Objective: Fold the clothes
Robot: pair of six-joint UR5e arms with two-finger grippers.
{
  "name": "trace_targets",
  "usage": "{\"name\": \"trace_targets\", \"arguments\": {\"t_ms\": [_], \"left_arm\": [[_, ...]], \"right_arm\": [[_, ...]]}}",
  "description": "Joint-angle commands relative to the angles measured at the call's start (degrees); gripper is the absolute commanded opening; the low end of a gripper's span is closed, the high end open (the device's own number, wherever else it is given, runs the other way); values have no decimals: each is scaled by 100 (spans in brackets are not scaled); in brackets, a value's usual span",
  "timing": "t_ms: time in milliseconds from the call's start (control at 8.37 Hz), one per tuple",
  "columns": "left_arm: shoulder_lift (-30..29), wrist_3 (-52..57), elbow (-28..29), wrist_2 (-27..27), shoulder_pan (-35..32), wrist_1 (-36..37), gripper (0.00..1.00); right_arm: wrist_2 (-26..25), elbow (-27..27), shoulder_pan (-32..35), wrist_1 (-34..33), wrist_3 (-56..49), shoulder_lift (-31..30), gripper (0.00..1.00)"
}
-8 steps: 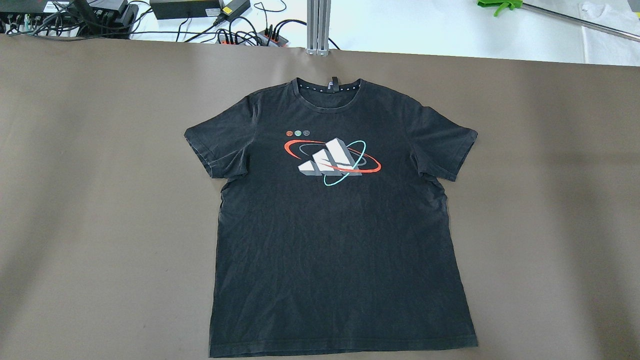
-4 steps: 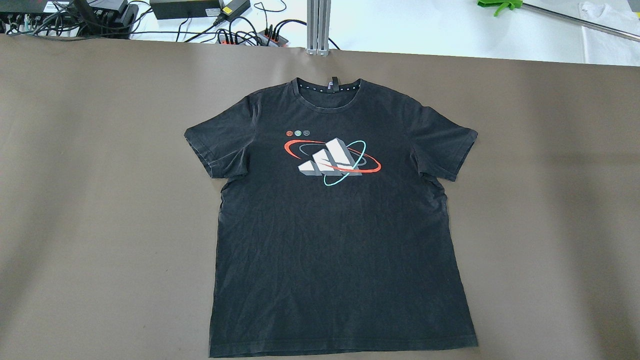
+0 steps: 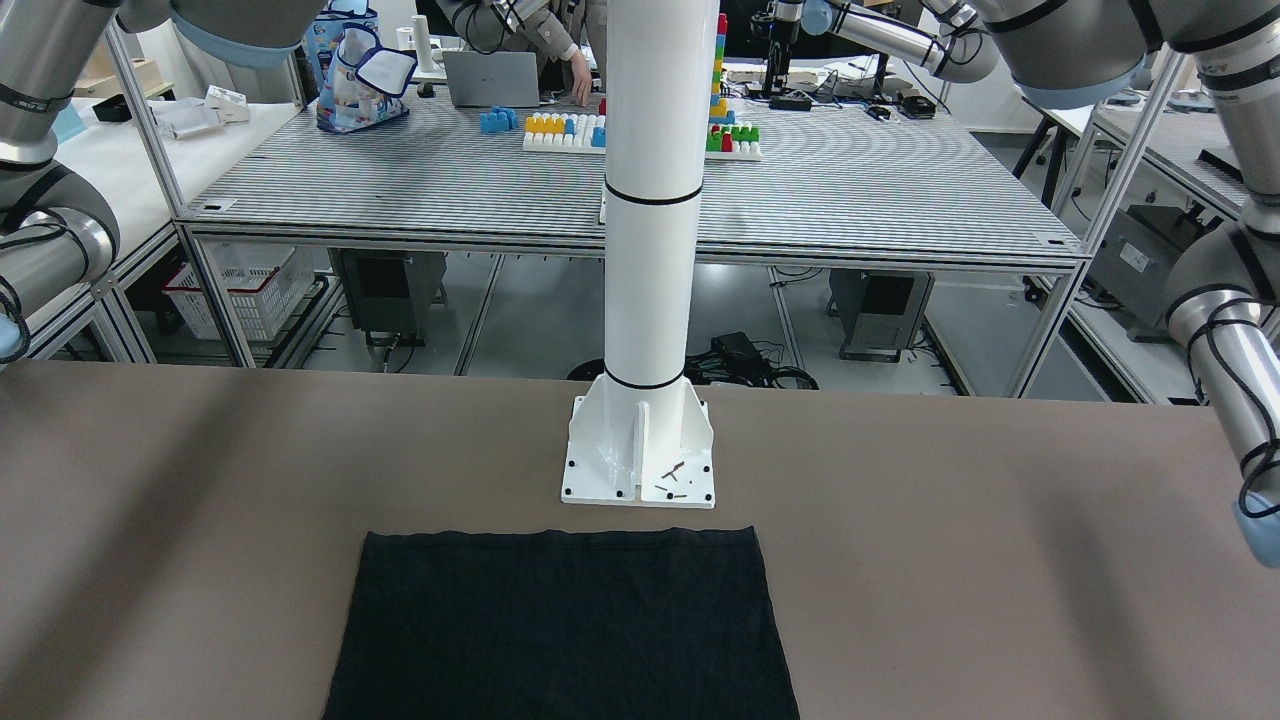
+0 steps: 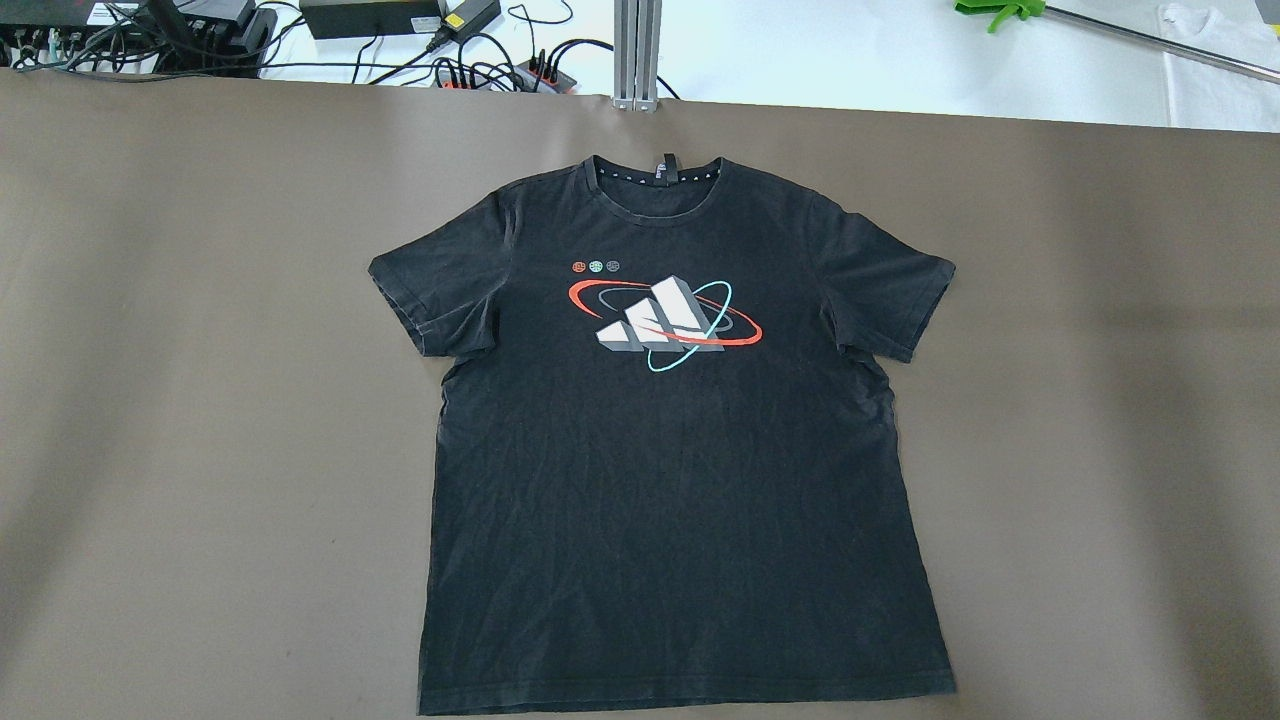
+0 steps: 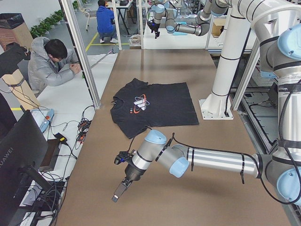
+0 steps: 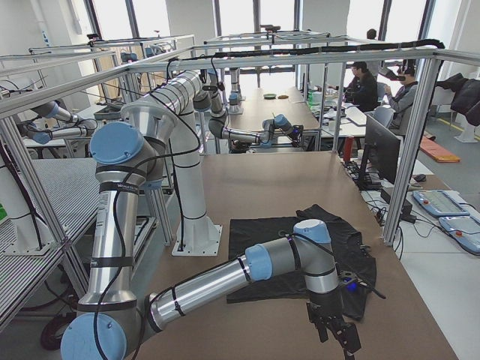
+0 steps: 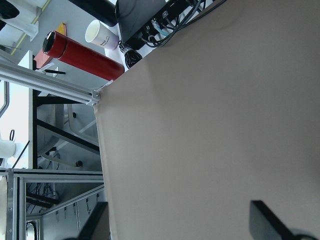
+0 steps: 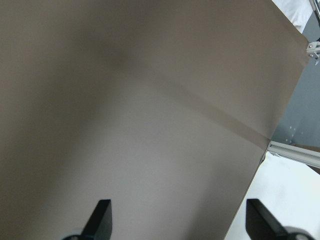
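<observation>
Nothing shifted — black shirt (image 4: pixel 680 470) flat on brown table (image 4: pixel 200 400); left fingers (image 7: pixel 265 221), right fingers (image 8: pixel 101 219) spread, empty.

Robotics lab, aluminium-frame benches (image 3: pixel 880 190), robot arms (image 5: pixel 211 157), seated operator (image 5: pixel 49 66)

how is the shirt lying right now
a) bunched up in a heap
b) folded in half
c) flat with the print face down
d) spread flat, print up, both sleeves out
D: in the overhead view the black t-shirt lies spread flat on the brown table, with its print facing up and a sleeve out to each side.
</observation>
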Motion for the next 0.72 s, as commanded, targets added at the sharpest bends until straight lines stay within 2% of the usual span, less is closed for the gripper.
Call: {"name": "trace_targets", "arguments": {"t_ms": [0, 119, 239, 597], "left_arm": [[-84, -76, 153, 0, 11, 66, 100], [-172, -119, 302, -18, 11, 66, 100], [-208, -285, 390, -18, 20, 48, 100], [-225, -392, 391, 0, 20, 4, 100]], "right_arm": [[-244, -938, -18, 764, 9, 188, 94], [-253, -1535, -10, 1169, 9, 372, 94], [-253, -1855, -10, 1504, 217, 426, 94], [-253, -1875, -1, 1692, 545, 409, 94]]}}
